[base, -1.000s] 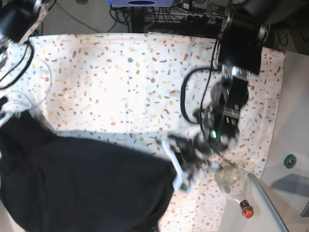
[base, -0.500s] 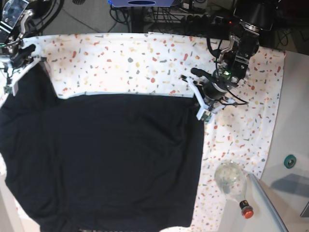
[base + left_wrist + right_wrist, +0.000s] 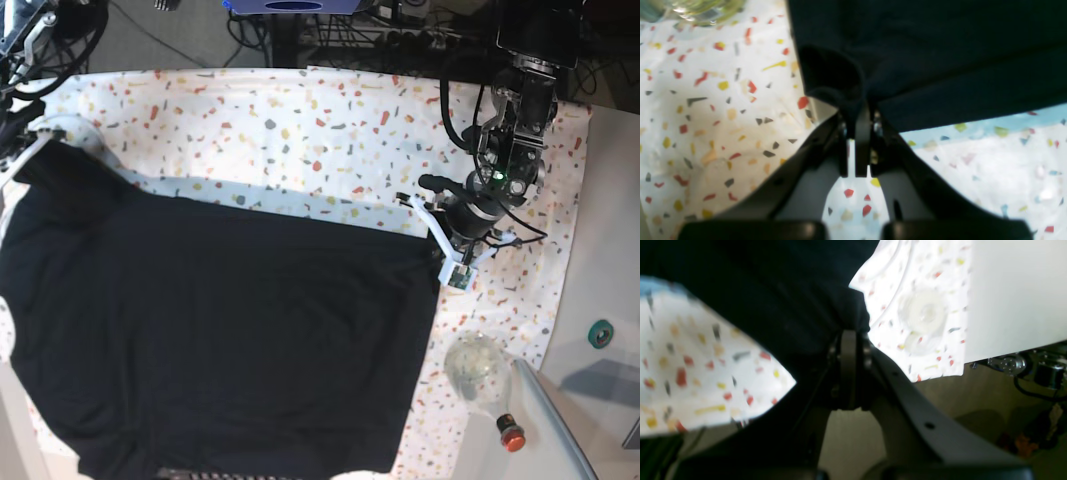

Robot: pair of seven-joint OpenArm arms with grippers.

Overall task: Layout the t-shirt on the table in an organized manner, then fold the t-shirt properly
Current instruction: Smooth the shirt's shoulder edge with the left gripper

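1. Black cotton-like fabric is covering most of the near part of the tabletop: the t-shirt is hanging spread between the two arms, its upper edge casting a shadow on the speckled cloth, so that edge is probably lifted slightly.
2. The step in hand looks like the laying-out: the shirt is being stretched flat before any fold.
3. To do it well, both arms should be keeping even tension along the held edge, lowering together so the fabric settles without ripples, and letting go only once the edge is resting on the cloth. Pulling further toward the glass bulb-like object, which is sitting just beside the shirt's side edge, risks knocking it.
4. The left gripper is clamped tight, its jaws pinching a bunched corner of the t-shirt, with the fabric puckering around the tips.
5. The right gripper is likewise closed right down on the shirt's opposite corner, at the tabletop's edge; in the base view it is barely visible at the frame's border.
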